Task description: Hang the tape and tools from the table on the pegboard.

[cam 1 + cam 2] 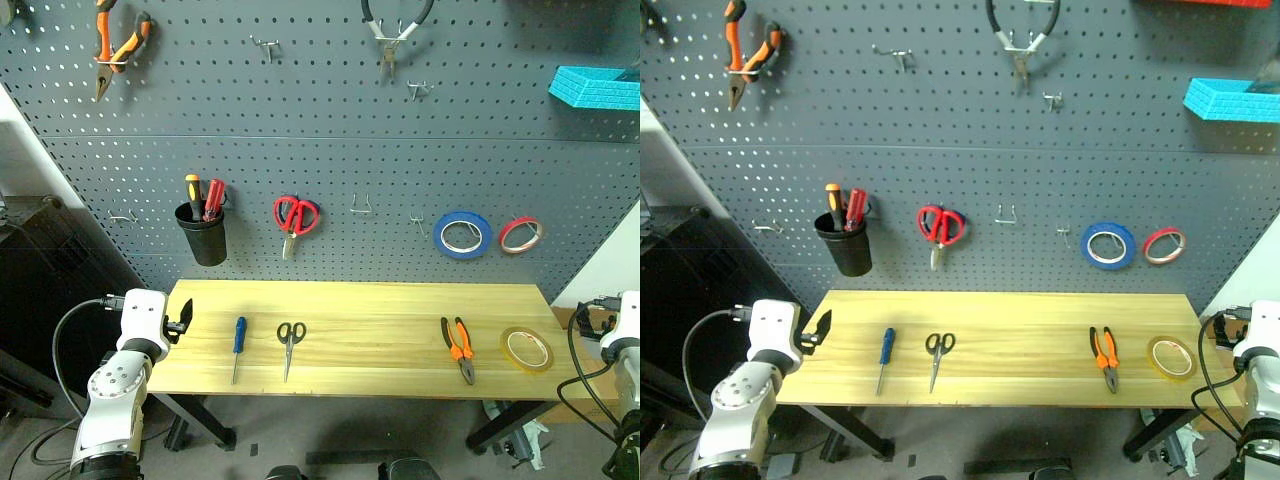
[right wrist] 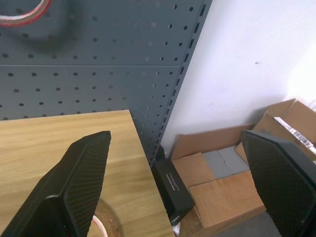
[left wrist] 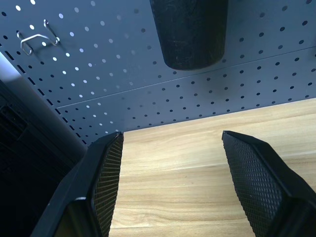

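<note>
Four task things are lying along the front half of the table (image 1: 380,300): the blue-handled screwdriver (image 1: 238,347) and the black-handled scissors (image 1: 290,346) toward the left, the pliers (image 1: 459,348) and the tape (image 1: 527,348) toward the right, all well apart from one another. The tape is sitting near the table's right end and close to its front edge. Behind the table the pegboard (image 1: 330,120) is standing, with bare hooks (image 1: 361,206) showing between the red-handled scissors (image 1: 295,217) and the blue tape roll (image 1: 462,235).

The head views are showing the left gripper (image 1: 183,318) hanging just over the table's left end, and the right gripper off the right end, neither holding anything. The left wrist view is adding what the head views are not giving: the left gripper's fingers (image 3: 106,177) standing spread over bare wood, pointing toward the black cup (image 3: 190,29) on the pegboard. The right wrist view is showing the right gripper's fingers (image 2: 81,173) spread wide across the table's right corner, with the tape's rim peeking out under one finger, and cardboard boxes (image 2: 232,173) lying on the floor beyond the edge.

Open tabletop is running along the back strip and between the scissors and pliers.
</note>
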Robot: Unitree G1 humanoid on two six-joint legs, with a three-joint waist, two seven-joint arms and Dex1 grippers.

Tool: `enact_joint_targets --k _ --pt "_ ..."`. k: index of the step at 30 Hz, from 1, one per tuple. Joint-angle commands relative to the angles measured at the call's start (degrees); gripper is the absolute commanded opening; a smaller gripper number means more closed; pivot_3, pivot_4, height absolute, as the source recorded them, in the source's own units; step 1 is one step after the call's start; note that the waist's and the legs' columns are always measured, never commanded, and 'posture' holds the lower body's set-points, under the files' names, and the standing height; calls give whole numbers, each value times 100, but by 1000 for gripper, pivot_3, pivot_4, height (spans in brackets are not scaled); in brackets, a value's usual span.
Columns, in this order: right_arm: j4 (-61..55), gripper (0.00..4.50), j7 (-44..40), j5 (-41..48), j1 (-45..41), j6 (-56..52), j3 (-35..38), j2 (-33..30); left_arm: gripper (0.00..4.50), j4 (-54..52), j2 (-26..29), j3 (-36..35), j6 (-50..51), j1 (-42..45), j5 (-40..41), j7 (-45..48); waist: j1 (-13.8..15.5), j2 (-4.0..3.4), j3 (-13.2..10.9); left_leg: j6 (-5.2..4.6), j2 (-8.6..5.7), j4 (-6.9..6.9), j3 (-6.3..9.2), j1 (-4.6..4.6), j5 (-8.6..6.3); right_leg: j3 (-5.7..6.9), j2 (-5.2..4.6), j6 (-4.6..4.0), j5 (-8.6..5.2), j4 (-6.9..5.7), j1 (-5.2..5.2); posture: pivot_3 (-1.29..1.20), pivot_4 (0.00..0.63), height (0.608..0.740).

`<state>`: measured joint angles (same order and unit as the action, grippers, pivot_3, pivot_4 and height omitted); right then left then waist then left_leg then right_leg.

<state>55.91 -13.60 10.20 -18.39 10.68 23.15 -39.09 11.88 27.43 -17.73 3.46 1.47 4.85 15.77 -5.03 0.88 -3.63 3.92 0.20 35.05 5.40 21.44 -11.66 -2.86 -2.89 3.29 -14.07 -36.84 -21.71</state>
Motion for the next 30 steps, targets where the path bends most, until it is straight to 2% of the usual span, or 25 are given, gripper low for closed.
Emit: enact_joint_targets --k 1,10,14,18,21,23,25,30 --pt "-147 4500 0 -11 -67 103 10 -78 3383 -40 155 28 -240 107 -135 -15 0 0 0 0 0 0 0 0 0 0 0 0 0 0 0 -33 0 740" --pt "-256 4500 -122 -103 61 138 -124 -82 3383 -76 133 90 -332 18 -252 -59 -6 0 0 0 0 0 1 -1 0 1 0 0 0 0 0 -44 0 740" --pt "-641 4500 -372 -122 325 -100 -302 21 3383 -896 -107 558 191 -249 -77 312 -8 -1 0 0 -1 -1 -1 1 -1 -2 -2 4 -2 2 2 -71 0 740" --pt "-1741 4500 -814 -254 712 -963 -796 122 3383 -1645 -94 1399 997 -398 -214 823 -35 -2 1 0 0 0 -1 1 -1 -2 -1 4 -3 -2 0 -114 1 740" --pt "-2880 4500 -983 -402 1058 -1715 -1176 142 3383 -2028 -97 1906 1273 -250 -419 964 -111 -2 -36 1 3 1 -2 0 -1 -1 -1 3 -4 -4 -1 -149 49 740" --pt "-3392 4500 -1024 -316 1155 -2162 -1203 173 3383 -2202 -183 1987 1584 -82 -281 1028 -162 -5 -84 2 6 1 -1 3 -1 2 -1 3 -4 -4 -4 -164 71 740" --pt "-3693 4500 -1057 -293 1138 -2589 -1250 182 3383 -2444 -261 2085 2092 126 278 1494 -204 4 -156 2 7 6 -3 5 -2 2 -2 3 -4 -3 -5 -185 103 740" --pt "-3653 4500 -1265 -235 863 -3476 -1380 198 3383 -2671 -74 2663 2642 774 404 2218 -324 16 -368 1 11 10 -5 23 -1 8 -3 4 -4 -1 -11 -213 150 740"
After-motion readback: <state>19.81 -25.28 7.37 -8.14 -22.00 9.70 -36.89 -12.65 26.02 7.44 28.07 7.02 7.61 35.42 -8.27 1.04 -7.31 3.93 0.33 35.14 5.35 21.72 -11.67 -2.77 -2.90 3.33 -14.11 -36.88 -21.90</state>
